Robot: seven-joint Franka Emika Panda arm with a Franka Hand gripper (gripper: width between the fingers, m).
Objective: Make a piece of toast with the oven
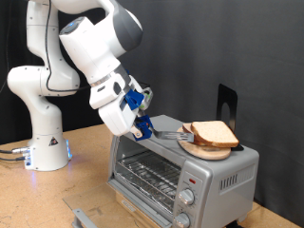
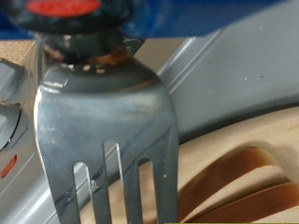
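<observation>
Exterior view: gripper point(image 1: 142, 122) pinching a fork point(image 1: 169, 135) at frame centre.
Tines reach the bread slices point(image 1: 211, 134) on the wooden plate point(image 1: 214, 151) atop the toaster oven point(image 1: 180, 173).

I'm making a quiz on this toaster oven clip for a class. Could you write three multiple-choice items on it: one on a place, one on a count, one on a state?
1. Where is the wooden plate?
A. on top of the oven
B. on the oven's wire rack
C. on the table

2. How many bread slices lie on it?
A. one
B. two
C. four

3. What does the gripper hold?
A. nothing
B. a knife
C. a fork

Key: 1 A, the plate rests on the oven's roof; 2 B, two stacked slices show; 3 C, the tines reach from the gripper toward the bread.
</observation>
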